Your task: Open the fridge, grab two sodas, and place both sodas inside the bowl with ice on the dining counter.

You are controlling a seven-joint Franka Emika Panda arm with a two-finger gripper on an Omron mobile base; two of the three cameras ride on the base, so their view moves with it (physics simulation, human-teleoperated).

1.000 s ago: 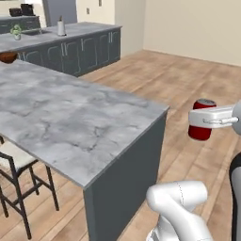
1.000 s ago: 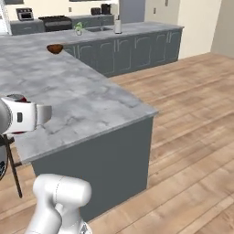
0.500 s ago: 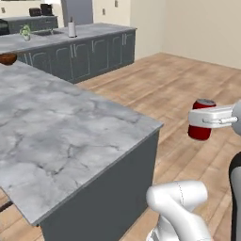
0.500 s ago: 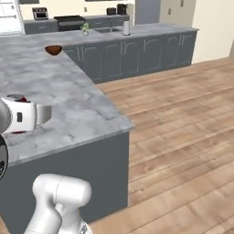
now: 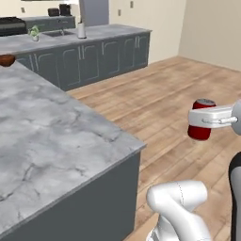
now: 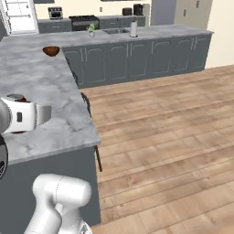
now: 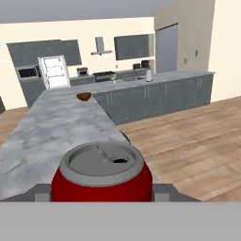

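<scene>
A red soda (image 5: 201,129) with a silvery top hangs in the air over the wooden floor, right of the dining counter's (image 5: 52,136) near end. My gripper (image 5: 208,117) is shut on it from both sides. In the hand view the soda (image 7: 101,181) sits close between the fingers (image 7: 42,191), its pull-tab top facing the camera. The small dark brown bowl (image 5: 6,60) rests far off on the marble slab, bowl (image 7: 84,96) also ahead in the hand view. At the far end stands the fridge (image 7: 55,73), its white shelved interior showing.
A run of dark grey cabinets (image 5: 99,56) with a sink, a white paper towel roll and a small plant (image 5: 34,32) lines the back wall. A dark stool (image 6: 89,114) stands by the slab's side. Wooden floor (image 6: 173,132) lies open on the right.
The whole picture has shifted as the base moves: the counter's near end slides left in the left base view. The soda stays gripped in the same spot relative to the arm.
</scene>
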